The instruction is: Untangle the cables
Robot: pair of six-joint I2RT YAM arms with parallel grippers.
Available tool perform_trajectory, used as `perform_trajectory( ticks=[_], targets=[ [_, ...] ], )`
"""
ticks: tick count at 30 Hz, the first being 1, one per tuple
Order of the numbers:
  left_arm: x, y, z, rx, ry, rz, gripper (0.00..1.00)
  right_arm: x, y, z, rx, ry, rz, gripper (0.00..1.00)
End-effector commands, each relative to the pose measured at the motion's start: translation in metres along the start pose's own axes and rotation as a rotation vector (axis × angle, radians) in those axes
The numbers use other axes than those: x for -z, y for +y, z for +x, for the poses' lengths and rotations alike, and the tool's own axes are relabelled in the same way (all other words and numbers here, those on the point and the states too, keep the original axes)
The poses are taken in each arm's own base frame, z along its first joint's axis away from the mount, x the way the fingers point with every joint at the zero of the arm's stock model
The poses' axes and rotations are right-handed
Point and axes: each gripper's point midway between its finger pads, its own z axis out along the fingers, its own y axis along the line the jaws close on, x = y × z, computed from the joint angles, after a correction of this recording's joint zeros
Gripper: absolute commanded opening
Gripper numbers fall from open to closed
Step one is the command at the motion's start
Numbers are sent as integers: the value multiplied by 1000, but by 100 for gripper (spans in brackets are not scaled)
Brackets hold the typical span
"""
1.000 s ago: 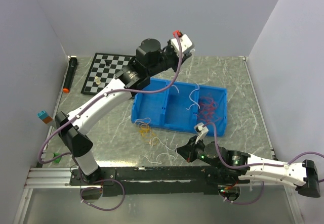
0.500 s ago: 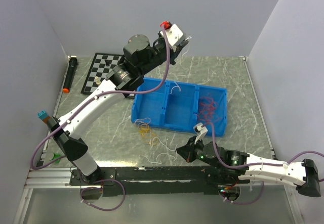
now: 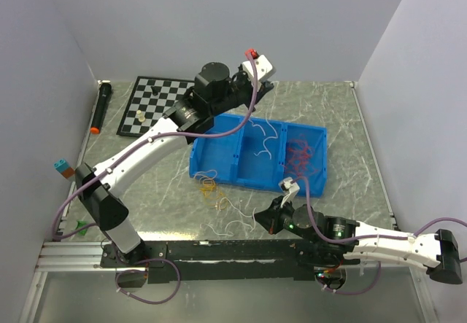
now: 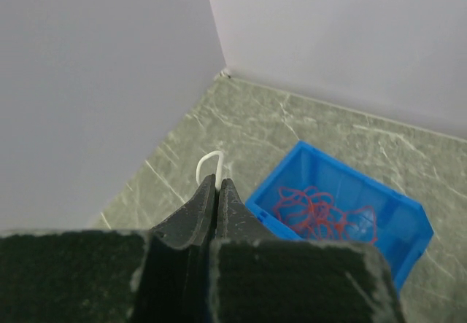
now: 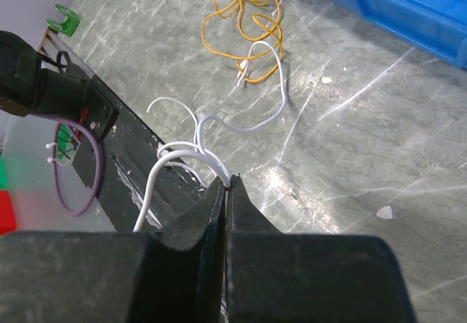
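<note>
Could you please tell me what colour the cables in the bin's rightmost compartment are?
They are red; the left wrist view shows these cables best.

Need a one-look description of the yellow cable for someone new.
Start at the blue bin. On the tabletop just outside its near-left corner lies the yellow cable, a loose coil. Its neighbours there are white cables; the red cables lie inside the bin.

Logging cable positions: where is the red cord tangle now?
In the top view, the tangle of thin red cords lies in the rightmost compartment of the blue plastic bin.
</note>
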Motion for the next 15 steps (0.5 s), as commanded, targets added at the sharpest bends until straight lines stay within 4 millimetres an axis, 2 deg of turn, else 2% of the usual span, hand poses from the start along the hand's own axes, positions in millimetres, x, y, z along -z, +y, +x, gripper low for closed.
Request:
perform_trajectory(
  ticks=[1,5,10,12,15],
  targets=[
    [-8,-3,18,67,12,-5,1,-1,3,-4,-15,-34,-18,0],
    [-19,5,42,113,70,-82,1,-1,3,-4,-16,-37,-19,0],
    [-23,4,79,150,181,-107,1,0,1,-5,-15,-42,-14,0],
    [-26,1,95,167,239,-108,11,-1,1,-6,-15,-49,-16,0],
    [-27,4,110,228,282,-138,14,-1,3,-7,-12,-48,-17,0]
  ],
)
